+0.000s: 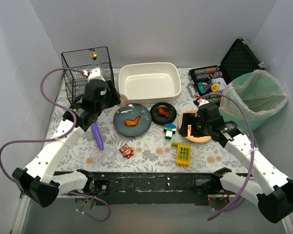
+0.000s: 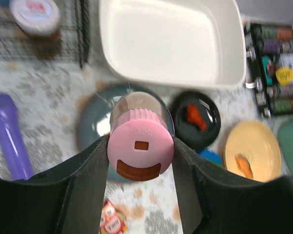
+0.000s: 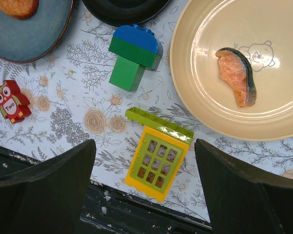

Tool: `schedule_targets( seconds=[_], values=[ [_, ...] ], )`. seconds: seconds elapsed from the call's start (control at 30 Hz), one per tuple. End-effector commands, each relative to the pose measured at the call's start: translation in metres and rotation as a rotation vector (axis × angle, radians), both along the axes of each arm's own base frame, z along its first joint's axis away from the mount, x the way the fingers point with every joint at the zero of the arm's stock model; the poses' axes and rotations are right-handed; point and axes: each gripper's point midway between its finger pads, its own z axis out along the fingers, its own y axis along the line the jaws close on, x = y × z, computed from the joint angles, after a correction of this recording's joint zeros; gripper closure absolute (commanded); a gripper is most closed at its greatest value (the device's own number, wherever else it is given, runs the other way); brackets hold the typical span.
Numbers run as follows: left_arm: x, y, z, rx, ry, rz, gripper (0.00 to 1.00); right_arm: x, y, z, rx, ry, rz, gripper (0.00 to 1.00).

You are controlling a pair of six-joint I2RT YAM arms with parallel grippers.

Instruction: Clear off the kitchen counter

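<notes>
Fingers of my left claw (image 2: 140, 146) press both sides of a pink-capped jar (image 2: 139, 109), closed only as far as its cap allows. The jar looks lifted above the blue-grey plate (image 2: 88, 131), though I cannot tell how high. Just beyond lies the white basin (image 2: 171, 39), but I judge this step to be carrying the jar off the kitchen counter (image 1: 151, 155) and into the wire cage. Next I must reach into the cage without knocking it, then part the fingers. My right claw (image 3: 144, 156) hangs wide open with nothing in it, its 2 fingers straddling a yellow window block (image 3: 155, 163) that lies flat near the counter's front edge, just beside the cream plate (image 3: 210, 92) with its piece of salmon (image 3: 237, 75). That claw is holding still for now. The counter spreads under both arms and looks far from cleared, with a black plate (image 1: 157, 117), a purple torch (image 1: 97, 135), an owl tile (image 3: 10, 101) and a green-and-blue block (image 3: 134, 56) on it.
</notes>
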Motion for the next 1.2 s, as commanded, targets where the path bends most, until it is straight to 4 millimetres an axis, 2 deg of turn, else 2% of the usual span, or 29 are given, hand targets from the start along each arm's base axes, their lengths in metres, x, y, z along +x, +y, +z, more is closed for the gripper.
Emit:
schedule_targets(
  seconds=[0.0,0.13,0.23,0.27,0.3,0.4,0.57,0.67,0.87,1.17],
  values=[
    [0.040,0.047,0.030,0.053,-0.090,0.047,1.00,0.003,0.003,0.008,0.017,-0.035,0.012,0.10],
    [0.074,0.114,0.029,0.051,-0.077,0.196,1.00,0.002,0.001,0.013,0.009,-0.042,0.013,0.10],
    [0.087,0.160,0.032,0.024,-0.094,0.304,1.00,0.002,-0.001,0.017,0.006,-0.052,0.010,0.10],
    [0.089,0.184,0.031,0.018,-0.087,0.364,1.00,0.002,-0.001,0.018,0.007,-0.056,0.011,0.10],
    [0.092,0.199,0.031,0.007,-0.088,0.397,1.00,0.002,-0.001,0.018,0.007,-0.056,0.011,0.10],
    [0.102,0.223,0.029,-0.002,-0.092,0.452,1.00,0.000,-0.002,0.017,0.003,-0.048,0.011,0.10],
    [0.121,0.244,0.024,0.003,-0.104,0.490,1.00,-0.001,-0.004,0.017,-0.002,-0.048,0.011,0.10],
    [0.132,0.250,0.013,0.028,-0.078,0.496,1.00,-0.003,-0.007,0.015,-0.015,-0.049,0.010,0.10],
    [0.154,0.251,-0.004,0.024,-0.054,0.470,1.00,-0.004,-0.011,0.012,-0.033,-0.049,0.001,0.10],
    [0.174,0.253,-0.046,0.026,0.036,0.454,1.00,-0.001,-0.015,0.010,-0.065,-0.052,-0.009,0.09]
  ],
)
